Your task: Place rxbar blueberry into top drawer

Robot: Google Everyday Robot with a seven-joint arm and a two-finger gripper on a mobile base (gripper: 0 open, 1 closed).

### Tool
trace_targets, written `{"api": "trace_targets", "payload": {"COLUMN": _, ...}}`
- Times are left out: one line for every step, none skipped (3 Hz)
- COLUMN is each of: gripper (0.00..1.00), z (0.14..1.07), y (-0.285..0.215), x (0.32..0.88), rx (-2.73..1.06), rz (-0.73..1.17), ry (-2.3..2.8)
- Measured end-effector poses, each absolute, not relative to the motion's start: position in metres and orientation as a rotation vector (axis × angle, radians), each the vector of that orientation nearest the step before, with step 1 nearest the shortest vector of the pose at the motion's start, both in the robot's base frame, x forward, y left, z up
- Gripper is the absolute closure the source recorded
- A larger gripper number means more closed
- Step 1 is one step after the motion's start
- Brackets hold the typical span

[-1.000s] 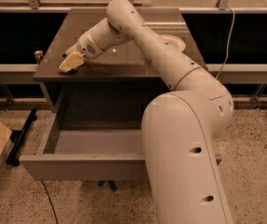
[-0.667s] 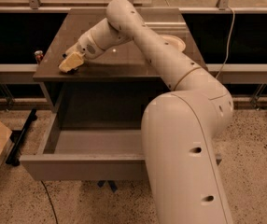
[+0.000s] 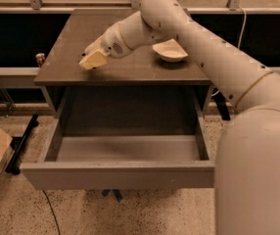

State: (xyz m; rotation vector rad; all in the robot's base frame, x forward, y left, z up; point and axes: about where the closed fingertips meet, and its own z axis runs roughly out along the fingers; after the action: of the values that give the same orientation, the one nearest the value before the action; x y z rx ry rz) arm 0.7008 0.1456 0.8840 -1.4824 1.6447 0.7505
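Status: top drawer (image 3: 120,174) stands pulled open nearest me with no bar I can see inside, gripper (image 3: 93,59) low over tabletop (image 3: 130,71) front-left, grip state I can't tell, rxbar blueberry nowhere visible, so placing seems left.

The gripper (image 3: 93,60) is low over the front left part of the dark cabinet top (image 3: 140,72), at the end of the white arm (image 3: 203,43); whether it touches the top I cannot tell. Right of the gripper and a little farther back, a white bowl (image 3: 170,50) stands on the same top. Below the gripper, nearer the camera, the top drawer (image 3: 120,175) is pulled out. Left of the gripper, beyond the top's edge, stands a small red-and-white can (image 3: 40,58).
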Motion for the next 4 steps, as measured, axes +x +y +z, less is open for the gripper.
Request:
{"api": "trace_targets", "payload": {"gripper": 1.0, "z": 0.908, "y": 0.101, "x": 0.657, "rx": -1.442, "rz": 0.69, "ry": 1.626}}
{"api": "trace_targets", "payload": {"gripper": 1.0, "z": 0.905, "y": 0.069, "x": 0.617, "rx": -1.411, "rz": 0.678, "ry": 1.667}}
{"api": "trace_targets", "payload": {"gripper": 1.0, "z": 0.886, "y": 0.047, "x": 0.581, "rx": -1.39, "rz": 0.696, "ry": 1.746}}
{"api": "trace_targets", "payload": {"gripper": 1.0, "z": 0.844, "y": 0.041, "x": 0.555, "rx": -1.36, "rz": 0.753, "ry": 1.841}}
